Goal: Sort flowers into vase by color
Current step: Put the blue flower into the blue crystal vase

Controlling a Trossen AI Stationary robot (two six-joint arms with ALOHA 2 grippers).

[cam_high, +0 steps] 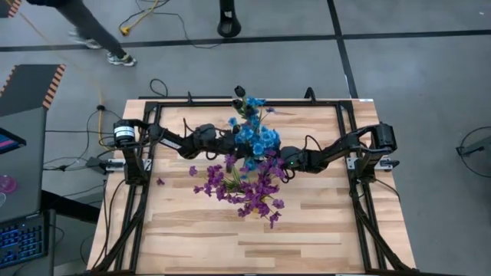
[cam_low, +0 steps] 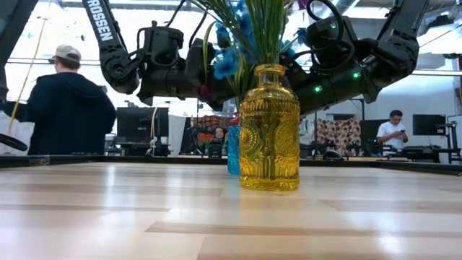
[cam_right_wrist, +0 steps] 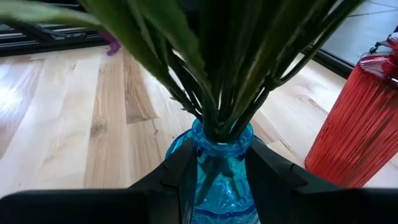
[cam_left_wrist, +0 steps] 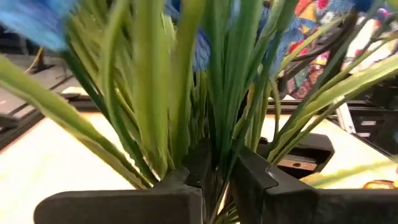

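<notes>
The right pincer (cam_right_wrist: 214, 180) clamps the neck of the blue vase (cam_right_wrist: 219, 168), steadying it on the bench (cam_high: 307, 230) at the centre of the high view. The left pincer (cam_left_wrist: 214, 180) pinches the green stems (cam_left_wrist: 186, 93) of the blue flowers (cam_high: 257, 136) low down, its fingers almost touching across the bunch. The stems already pass through the mouth of the blue vase.

Judged step: seating the blue bunch and letting go.

- Keep the right pincer clamped until the stems settle; the vase is narrow and the bunch looks top-heavy.
- Spread the left pincer slowly and only slightly at first, so no leaf snags a finger.
- Withdraw the left arm toward the left edge of the high view, clear of the purple flowers (cam_high: 242, 188) just below centre.

The yellow vase (cam_low: 269, 128) holds green stems. The red vase (cam_right_wrist: 360, 124) stands close beside the blue vase; avoid knocking it.
</notes>
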